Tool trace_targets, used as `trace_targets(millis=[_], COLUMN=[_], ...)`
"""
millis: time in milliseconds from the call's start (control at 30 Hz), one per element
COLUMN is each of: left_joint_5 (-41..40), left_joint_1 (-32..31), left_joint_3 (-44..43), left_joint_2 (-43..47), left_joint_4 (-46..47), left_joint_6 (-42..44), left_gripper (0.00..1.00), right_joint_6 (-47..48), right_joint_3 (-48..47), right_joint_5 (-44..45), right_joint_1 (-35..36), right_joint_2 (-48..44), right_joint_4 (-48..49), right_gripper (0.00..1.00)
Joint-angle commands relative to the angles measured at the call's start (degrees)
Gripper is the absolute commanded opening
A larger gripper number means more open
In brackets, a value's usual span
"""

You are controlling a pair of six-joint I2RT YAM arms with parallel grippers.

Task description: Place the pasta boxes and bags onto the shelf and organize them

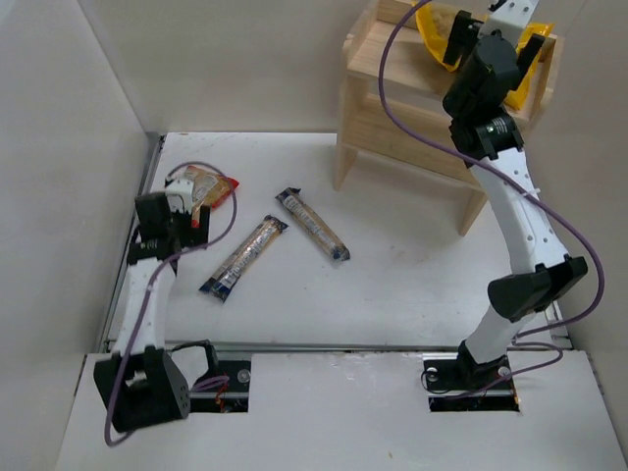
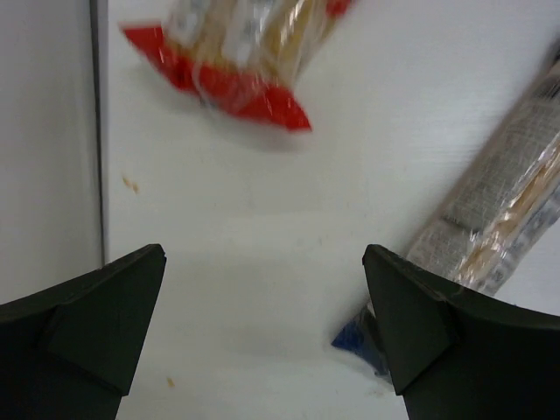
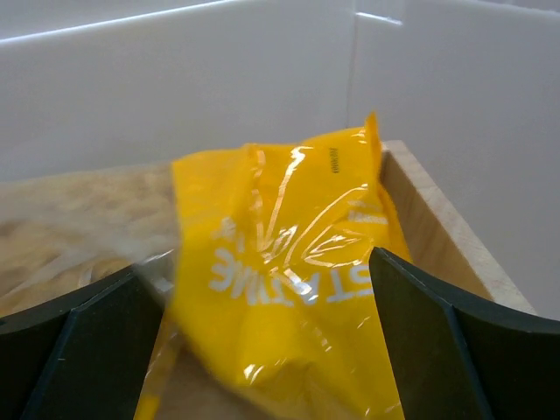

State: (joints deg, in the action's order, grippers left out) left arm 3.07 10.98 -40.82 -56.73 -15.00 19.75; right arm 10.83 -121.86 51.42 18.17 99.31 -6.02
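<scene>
The crinkly yellow bag (image 1: pixel 432 34) (image 3: pixel 289 289) lies on the top tier of the pale wood shelf (image 1: pixel 392 74) (image 3: pixel 437 227). My right gripper (image 1: pixel 491 34) (image 3: pixel 262 306) hovers over it, open, its fingers wide on either side of the bag. On the table at the left lies the red bag (image 1: pixel 211 186) (image 2: pixel 236 52) with a clear window. My left gripper (image 1: pixel 186 211) (image 2: pixel 262 297) is open just short of it, with bare table between its fingers. Two slim dark-blue spaghetti packs (image 1: pixel 243 258) (image 1: pixel 312 225) lie mid-table; one pack (image 2: pixel 503 201) runs past the left gripper's right finger.
White walls enclose the table on the left and at the back; the left wall (image 2: pixel 44 157) stands close beside the left gripper. The shelf stands in the back right corner, its lower tier visible below the top one.
</scene>
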Motion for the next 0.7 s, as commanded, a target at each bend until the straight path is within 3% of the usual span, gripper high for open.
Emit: trace_targets(millis=[0,133,267,400,500,667], left_joint_5=[6.5,13.1,8.8,6.9,9.7,11.8], left_joint_1=[-0.6,-0.7,-2.6,-2.9,-2.0,-1.6], left_joint_3=[-15.8,-37.7,-50.1,-59.0,-64.5,-64.7], left_joint_2=[-10.4,-32.6,-48.1,-58.0,-62.5,-66.7], left_joint_4=[-1.1,-12.1,-16.8,-18.5,-25.0,-32.8], left_joint_6=[5.3,9.6,20.7,22.3,21.5,22.9], left_gripper=[1.00,1.00,1.00,1.00,1.00,1.00], right_joint_6=[1.3,1.0,-1.7,-2.1,-2.0,-1.3], right_joint_3=[3.2,14.3,20.2,26.7,30.9,34.1], right_joint_5=[-10.1,-23.4,-26.3,-26.4,-26.8,-26.3], right_joint_1=[4.8,8.0,8.0,7.9,8.5,11.2], right_joint_2=[-8.8,-18.6,-25.6,-32.1,-35.7,-36.9], right_joint_4=[4.2,-1.9,-8.9,-9.8,-10.6,-11.6], right_gripper=[1.00,1.00,1.00,1.00,1.00,1.00])
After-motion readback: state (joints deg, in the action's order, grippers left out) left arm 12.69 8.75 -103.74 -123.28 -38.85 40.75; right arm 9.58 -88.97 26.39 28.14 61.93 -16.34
